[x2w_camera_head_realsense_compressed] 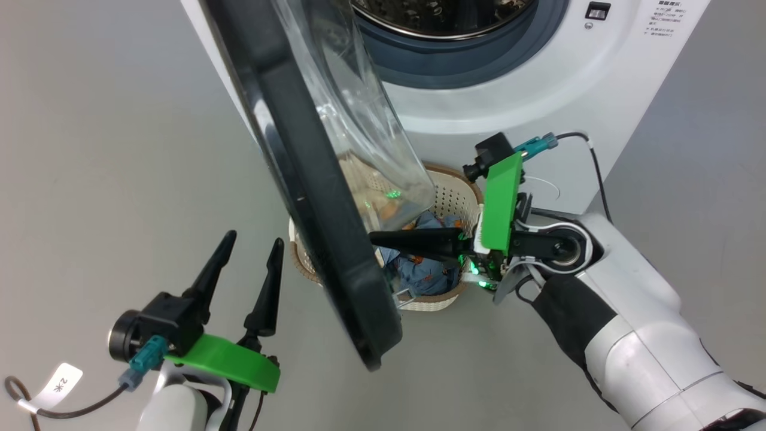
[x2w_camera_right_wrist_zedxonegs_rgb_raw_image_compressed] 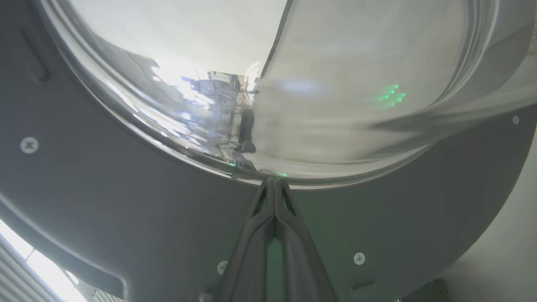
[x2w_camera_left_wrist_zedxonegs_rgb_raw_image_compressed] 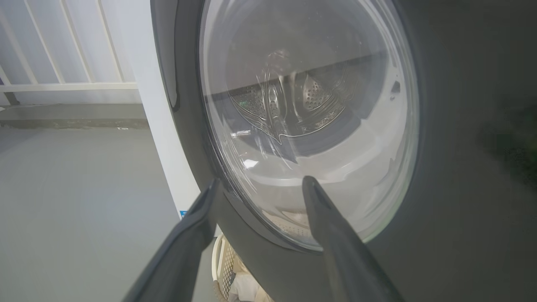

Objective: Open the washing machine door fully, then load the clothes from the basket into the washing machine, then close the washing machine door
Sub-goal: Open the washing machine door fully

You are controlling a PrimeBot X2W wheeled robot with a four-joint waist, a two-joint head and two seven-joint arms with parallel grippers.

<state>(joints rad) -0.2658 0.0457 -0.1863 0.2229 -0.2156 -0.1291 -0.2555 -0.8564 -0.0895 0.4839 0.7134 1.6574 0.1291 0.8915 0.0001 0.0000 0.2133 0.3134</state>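
Half open, the door (x2w_camera_head_realsense_compressed: pixel 311 179) stands edge-on through the middle of the head view. It meets the washer (x2w_camera_head_realsense_compressed: pixel 508 102) at 12 o'clock, and its free edge points toward 6. At its 3 o'clock the basket (x2w_camera_head_realsense_compressed: pixel 455 182) sits on the floor (x2w_camera_head_realsense_compressed: pixel 119 149), with clothes (x2w_camera_head_realsense_compressed: pixel 425 272) inside. The right gripper (x2w_camera_head_realsense_compressed: pixel 377 238), jaws pressed together and empty, has its tips against the door's inner face, at the edge of the glass (x2w_camera_right_wrist_zedxonegs_rgb_raw_image_compressed: pixel 293 84). At 8 o'clock the left gripper (x2w_camera_head_realsense_compressed: pixel 254 239) hangs beside the outer face, jaws spread and holding nothing.

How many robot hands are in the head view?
2. The left hand is at the lower left, outside the washing machine door; the right hand is at the right, over the basket.
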